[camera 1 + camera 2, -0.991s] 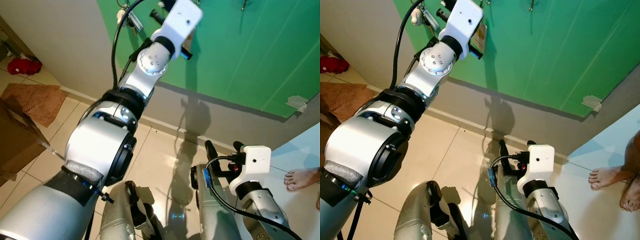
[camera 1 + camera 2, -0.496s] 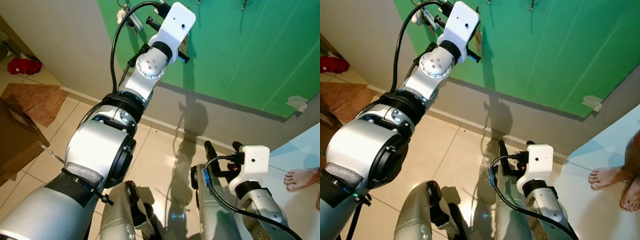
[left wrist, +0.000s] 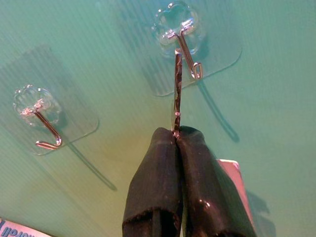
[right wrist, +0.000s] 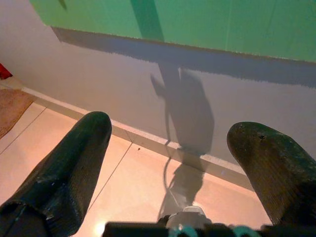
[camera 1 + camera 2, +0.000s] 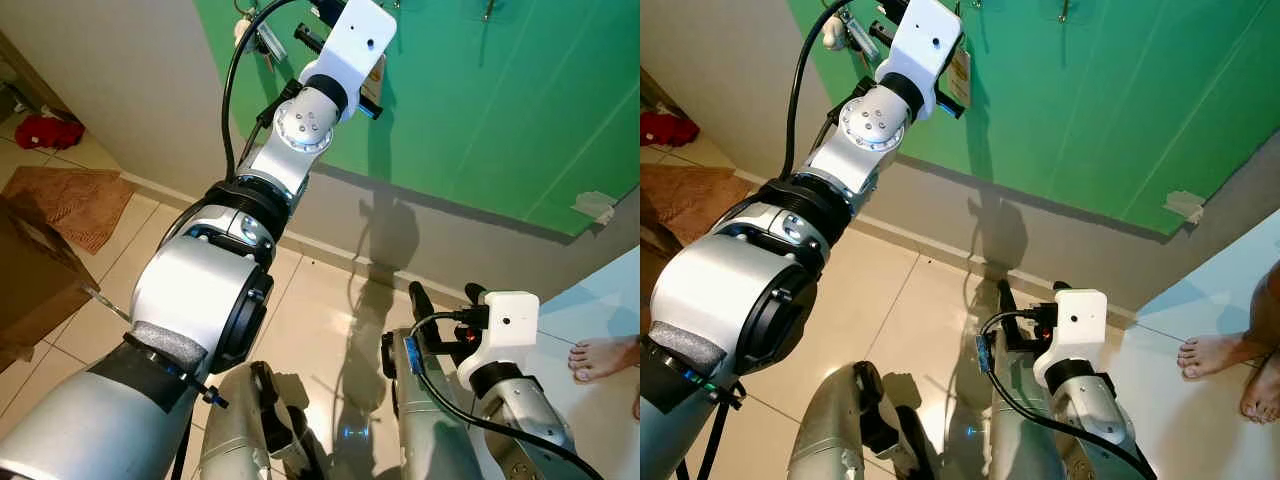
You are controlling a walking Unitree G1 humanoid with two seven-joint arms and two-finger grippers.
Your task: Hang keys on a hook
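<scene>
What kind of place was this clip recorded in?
Probably a home hallway or entry: a green wall carrying clear stick-on hooks, a tiled floor with a skirting board, and a brown mat.

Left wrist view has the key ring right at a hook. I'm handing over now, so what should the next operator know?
Left gripper: raised at the green wall, fingers shut on a key ring whose top sits right by the hook.
Whether the ring is over the hook tip cannot be told.
A second hook beside it is bare.
Right gripper: open, idle, well above the floor.
Left to do: seat the ring, release, withdraw.
</scene>
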